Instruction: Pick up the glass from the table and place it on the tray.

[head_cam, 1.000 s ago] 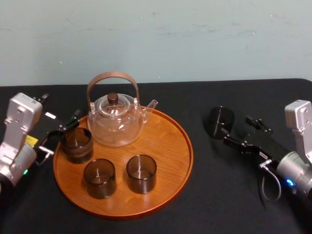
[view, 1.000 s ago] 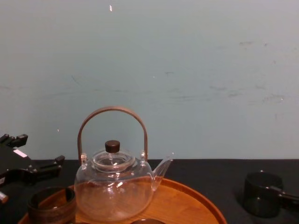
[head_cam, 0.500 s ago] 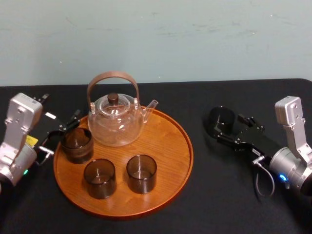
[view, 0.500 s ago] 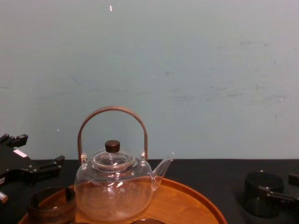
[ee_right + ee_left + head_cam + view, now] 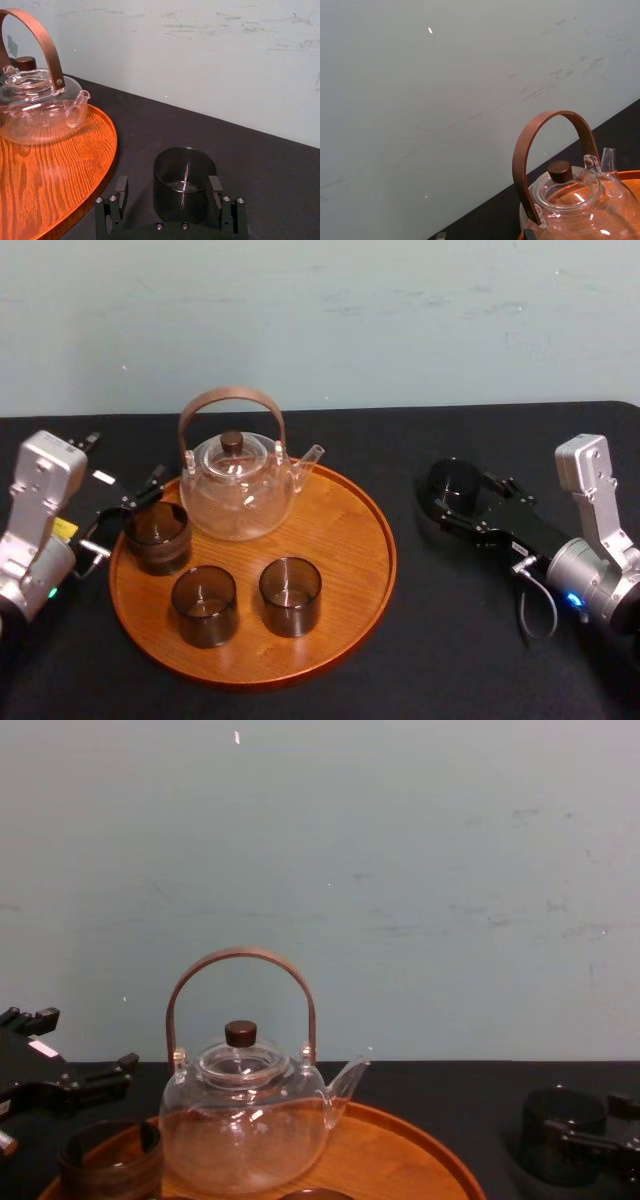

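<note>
A bare test lab: black-clothed table (image 5: 450,650) against a plain pale wall (image 5: 330,320).

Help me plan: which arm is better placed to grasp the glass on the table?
Right: the right claw, open, straddles the glass; the left claw sits beyond the tray.

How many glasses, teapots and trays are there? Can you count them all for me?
Glasses: 4, three on the tray, one on the table inside the open right gripper
Teapots: 1
Trays: 1, left gripper beside it
Total: 6
</note>
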Controlling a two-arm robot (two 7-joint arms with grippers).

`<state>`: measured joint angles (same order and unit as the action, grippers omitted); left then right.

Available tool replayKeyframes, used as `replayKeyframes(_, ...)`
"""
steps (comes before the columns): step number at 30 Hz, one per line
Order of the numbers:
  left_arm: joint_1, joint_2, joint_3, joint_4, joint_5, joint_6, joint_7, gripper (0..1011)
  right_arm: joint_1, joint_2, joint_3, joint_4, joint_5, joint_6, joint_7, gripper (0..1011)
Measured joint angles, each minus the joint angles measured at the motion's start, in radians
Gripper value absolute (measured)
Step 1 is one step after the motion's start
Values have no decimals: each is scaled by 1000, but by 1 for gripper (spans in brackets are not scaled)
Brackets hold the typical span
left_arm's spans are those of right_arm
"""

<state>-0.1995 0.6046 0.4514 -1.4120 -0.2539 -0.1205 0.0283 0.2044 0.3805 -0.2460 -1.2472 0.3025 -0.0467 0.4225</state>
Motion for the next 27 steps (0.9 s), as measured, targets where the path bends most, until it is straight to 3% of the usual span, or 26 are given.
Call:
replayKeyframes(15, 0, 0, 0, 0, 0, 0, 0, 1001, -54, 25, 19, -97, 1, -5, -21, 1002)
replayKeyframes(27, 0, 0, 0, 0, 0, 0, 0, 1001, -66, 27, 39, -79, 18, -8, -25, 1002)
